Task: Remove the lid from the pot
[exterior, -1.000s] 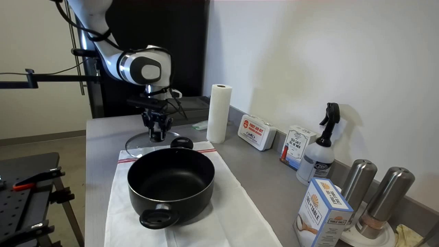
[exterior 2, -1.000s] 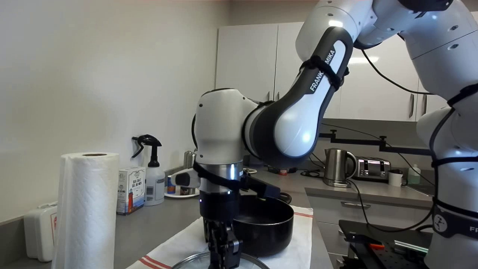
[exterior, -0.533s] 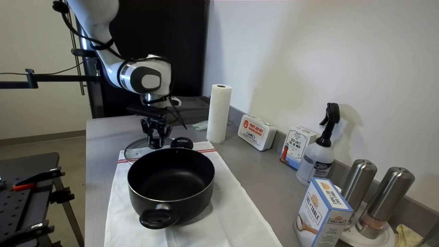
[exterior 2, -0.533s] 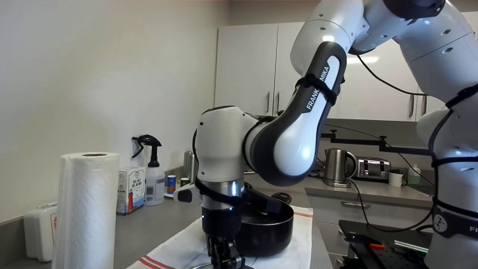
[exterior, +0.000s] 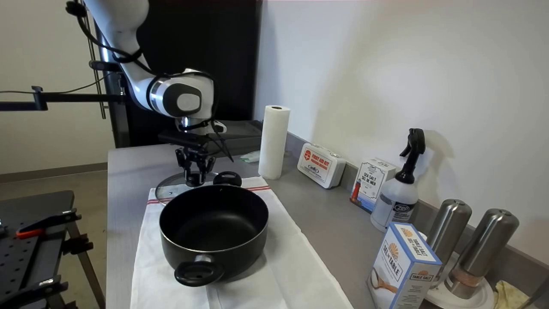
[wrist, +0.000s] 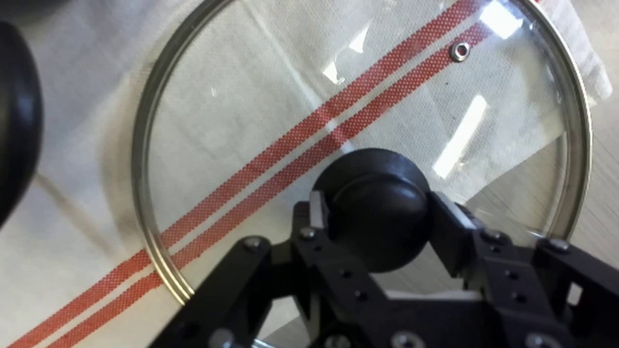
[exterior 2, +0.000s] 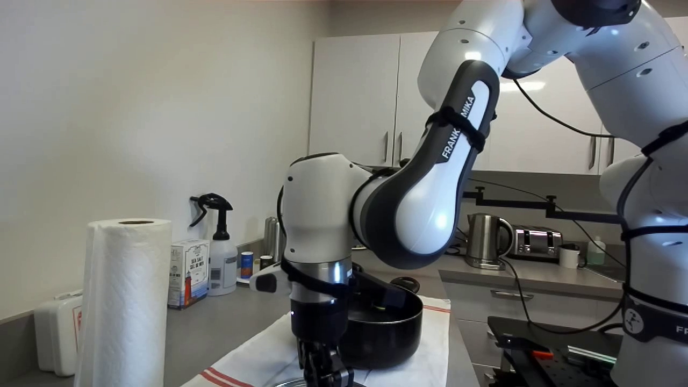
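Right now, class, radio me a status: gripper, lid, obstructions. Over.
Fingers opening around knob. Lid off the pot, over towel and counter; touchdown unclear. One pot handle close by, apart from lid.

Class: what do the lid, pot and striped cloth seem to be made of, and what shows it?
Striped cloth: matte woven fabric, perhaps cotton; weave and creases show.
Lid: glossy and clear, likely glass; the cloth shows through, with bright reflections. Its rim, shiny and silvery, is probably metal.
Pot: probably metal with smooth dark coating; a silvery line edges its mouth.
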Robot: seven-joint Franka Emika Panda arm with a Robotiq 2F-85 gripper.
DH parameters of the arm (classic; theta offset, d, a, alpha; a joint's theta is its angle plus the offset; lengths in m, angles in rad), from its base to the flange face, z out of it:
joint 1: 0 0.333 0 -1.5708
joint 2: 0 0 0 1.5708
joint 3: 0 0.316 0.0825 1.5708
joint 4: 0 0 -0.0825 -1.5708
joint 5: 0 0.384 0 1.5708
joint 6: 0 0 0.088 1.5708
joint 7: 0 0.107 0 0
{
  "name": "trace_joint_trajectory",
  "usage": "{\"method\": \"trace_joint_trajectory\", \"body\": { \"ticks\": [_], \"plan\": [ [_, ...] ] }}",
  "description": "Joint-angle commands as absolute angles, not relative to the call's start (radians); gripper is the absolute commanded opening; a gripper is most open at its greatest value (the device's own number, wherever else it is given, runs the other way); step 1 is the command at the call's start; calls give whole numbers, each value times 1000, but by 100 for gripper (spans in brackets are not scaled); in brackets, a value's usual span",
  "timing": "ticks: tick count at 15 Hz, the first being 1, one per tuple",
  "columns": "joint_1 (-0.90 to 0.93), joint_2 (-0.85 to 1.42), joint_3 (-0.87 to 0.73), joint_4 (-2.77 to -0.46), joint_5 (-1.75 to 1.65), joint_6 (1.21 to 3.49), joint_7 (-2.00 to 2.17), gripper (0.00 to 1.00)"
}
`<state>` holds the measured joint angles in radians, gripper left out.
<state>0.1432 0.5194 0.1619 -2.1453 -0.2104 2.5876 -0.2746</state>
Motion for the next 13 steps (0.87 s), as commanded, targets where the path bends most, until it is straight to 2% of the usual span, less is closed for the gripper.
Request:
{"method": "trace_joint_trajectory", "body": {
  "ticks": [1, 2, 4, 13],
  "plan": [
    [146, 515, 162, -2150, -224, 2592, -293, 86],
    [143, 506, 166, -2155, -221, 2593, -297, 94],
    [138, 486, 174, -2163, -213, 2586, -307, 100],
    [155, 334, 168, -2220, -226, 2564, -282, 100]
  ]
}}
